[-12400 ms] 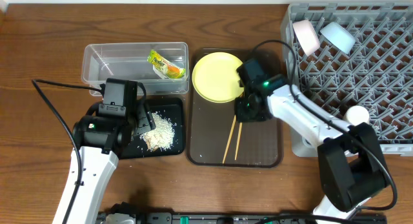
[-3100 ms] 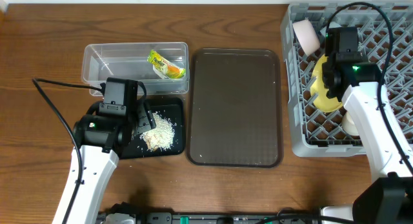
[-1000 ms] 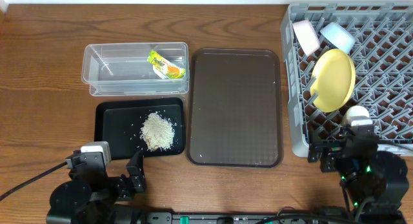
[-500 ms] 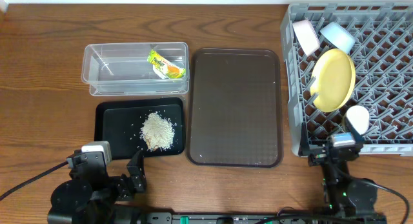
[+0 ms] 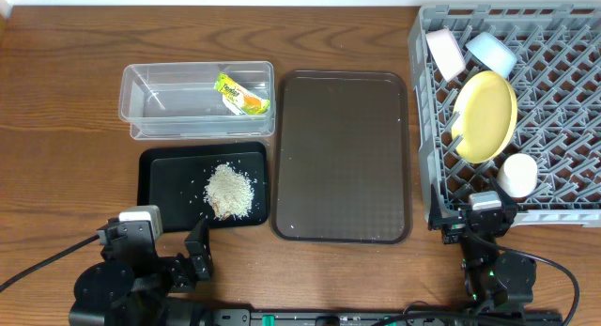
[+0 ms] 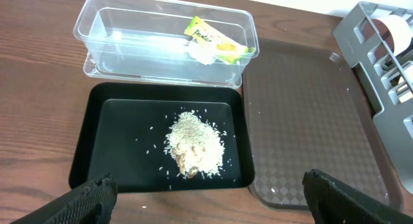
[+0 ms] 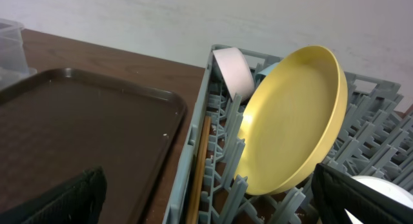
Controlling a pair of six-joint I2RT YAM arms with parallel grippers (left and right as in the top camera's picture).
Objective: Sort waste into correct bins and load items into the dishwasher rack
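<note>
The wrapper (image 5: 242, 94) lies in the clear bin (image 5: 150, 110), with a small white crumpled piece (image 6: 201, 51) against it. Food scraps (image 5: 230, 188) sit piled in the black bin (image 5: 164, 180). In the dishwasher rack (image 5: 563, 82) stand the tilted yellow plate (image 5: 485, 115), pink bowl (image 5: 445, 52), blue bowl (image 5: 491, 54) and white cup (image 5: 517, 174). Chopsticks (image 7: 200, 166) lie along its left wall. My left gripper (image 5: 150, 256) is open at the front edge, short of the black bin. My right gripper (image 5: 479, 230) is open at the rack's front left corner. Both are empty.
A bare dark brown serving tray (image 5: 343, 157) lies between the bins and the rack. The rack's grey wall (image 7: 193, 140) rises right in front of my right gripper. Both arms are drawn back low at the table's front edge.
My right arm has drawn back and to the left at the front edge, and the white cup now shows whole. The left arm and all objects are unmoved.
</note>
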